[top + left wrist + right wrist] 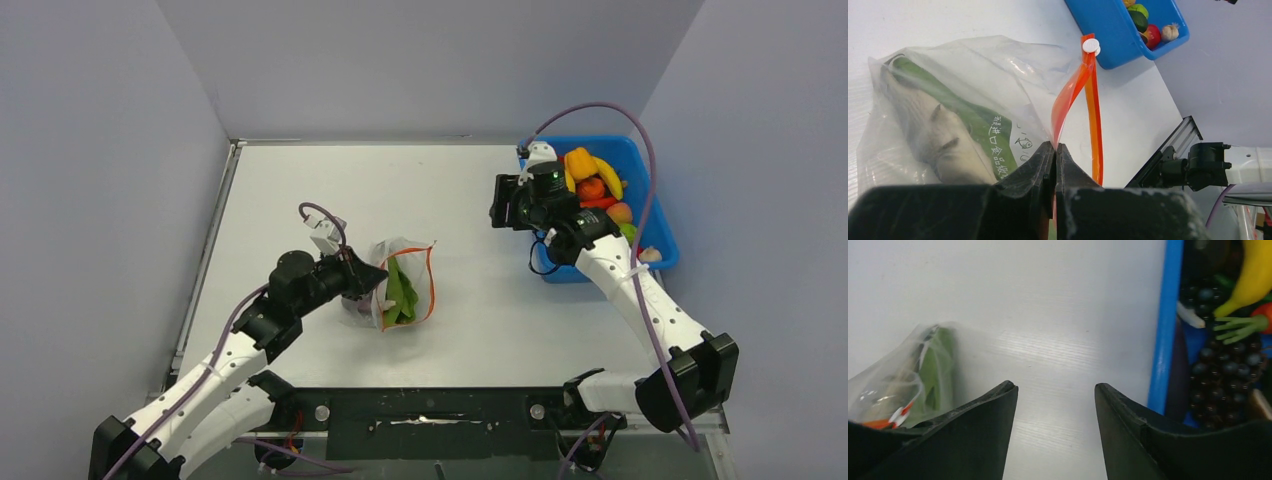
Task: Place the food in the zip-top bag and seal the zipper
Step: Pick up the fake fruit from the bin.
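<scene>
Left gripper (1055,150) is clamped on 1 half of the zipper (1075,92). The other half runs free just right of the fingers, and both meet at the white slider (1091,46), so the mouth gapes. Right gripper (1055,387) is spread wide and empty, over bare table (300,200) between the zip-top bag (402,285) and the blue bin (660,228). The bag lies mid-table, toward the near side, with a green pod (399,290) inside. I can't identify the pale shape beside the pod. The rest of the food (592,185) sits in the bin, far right. Risks as I see them: only 1 pinch point holds the mouth, so the thin film could sag shut, or the bag could slide when an item gets pushed in. The pinch could also slip off the strip. The long banana (607,176) may snag the lip.
</scene>
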`<action>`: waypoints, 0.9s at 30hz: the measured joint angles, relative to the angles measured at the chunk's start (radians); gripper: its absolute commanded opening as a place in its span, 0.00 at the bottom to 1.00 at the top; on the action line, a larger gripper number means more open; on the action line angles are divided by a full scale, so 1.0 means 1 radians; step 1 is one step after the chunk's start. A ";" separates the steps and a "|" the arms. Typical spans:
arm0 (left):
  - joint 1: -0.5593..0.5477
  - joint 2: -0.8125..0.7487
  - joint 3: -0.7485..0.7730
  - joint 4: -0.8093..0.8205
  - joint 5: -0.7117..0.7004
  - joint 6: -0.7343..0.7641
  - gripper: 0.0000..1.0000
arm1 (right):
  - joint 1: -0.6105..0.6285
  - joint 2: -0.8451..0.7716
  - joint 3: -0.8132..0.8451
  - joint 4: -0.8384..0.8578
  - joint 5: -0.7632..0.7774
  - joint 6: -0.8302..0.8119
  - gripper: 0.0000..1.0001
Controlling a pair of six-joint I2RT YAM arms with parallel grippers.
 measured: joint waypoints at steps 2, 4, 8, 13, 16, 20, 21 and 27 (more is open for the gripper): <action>0.000 -0.011 0.000 -0.001 0.000 0.004 0.00 | -0.032 0.000 0.022 -0.027 0.049 -0.035 0.58; 0.000 -0.017 -0.004 -0.002 0.000 0.006 0.00 | -0.056 0.000 0.035 -0.042 0.099 -0.072 0.57; 0.000 -0.019 -0.017 -0.002 0.018 0.007 0.00 | -0.114 0.021 0.038 -0.045 0.170 -0.126 0.54; 0.000 -0.011 -0.016 -0.005 0.031 0.023 0.00 | -0.200 0.107 0.041 -0.026 0.221 -0.176 0.49; 0.000 -0.009 -0.016 -0.014 0.040 0.034 0.00 | -0.249 0.166 0.048 -0.005 0.245 -0.209 0.51; 0.000 -0.015 -0.016 -0.016 0.050 0.042 0.00 | -0.309 0.248 0.080 0.027 0.269 -0.249 0.53; 0.000 -0.019 -0.016 -0.016 0.051 0.043 0.00 | -0.327 0.267 0.088 0.045 0.272 -0.260 0.53; 0.000 -0.027 -0.016 -0.016 0.061 0.047 0.00 | -0.400 0.367 0.122 0.107 0.248 -0.287 0.57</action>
